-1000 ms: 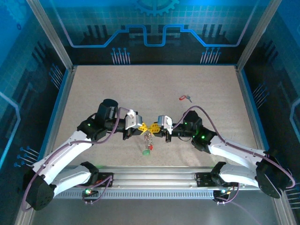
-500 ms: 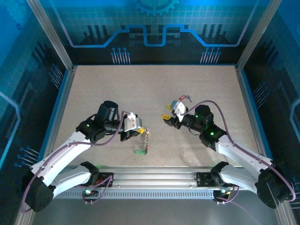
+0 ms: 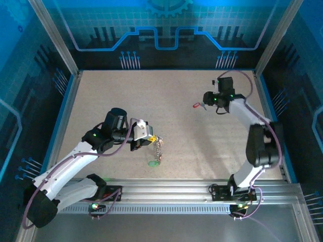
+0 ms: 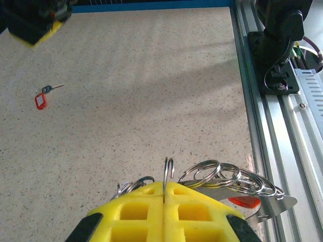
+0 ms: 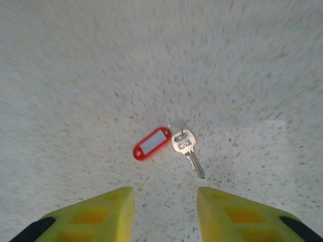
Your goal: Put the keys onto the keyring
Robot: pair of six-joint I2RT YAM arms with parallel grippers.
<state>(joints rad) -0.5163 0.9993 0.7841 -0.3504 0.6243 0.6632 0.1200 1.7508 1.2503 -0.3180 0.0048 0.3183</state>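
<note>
On the left, pinches the keyring (image 4: 166, 170) edge-on between the yellow fingers (image 4: 151, 195) of the left gripper (image 4: 165, 188), pressed flat together with only the thin wire loop standing up out of the seam. Carries the rest of the bundle just beyond the fingertips and to their right: a fan of overlapping silver split rings (image 4: 227, 176), with a reddish tag (image 4: 244, 201) tucked under them, touching. From above, dangles that cluster from the fingertips down toward the table (image 3: 151, 96), a green tag (image 3: 153, 162) at the very bottom — cannot tell whether it reaches the surface. On the right, hovers the right gripper (image 5: 165, 194) over the speckled table with its two yellow fingers (image 5: 101, 209) parted by a clear gap, holding nothing. Straight ahead of that gap, clear of both fingertips: one of the keys (image 5: 186, 148), lying flat on the table — silver, blade slanting back toward the finger on the right of the wrist view, head linked by a tiny ring to a red oblong tag (image 5: 151, 143) with a white label that angles off toward the other finger. Sits well apart from the left gripper's fingers too, far ahead of them and off to their left in the left wrist view.
</note>
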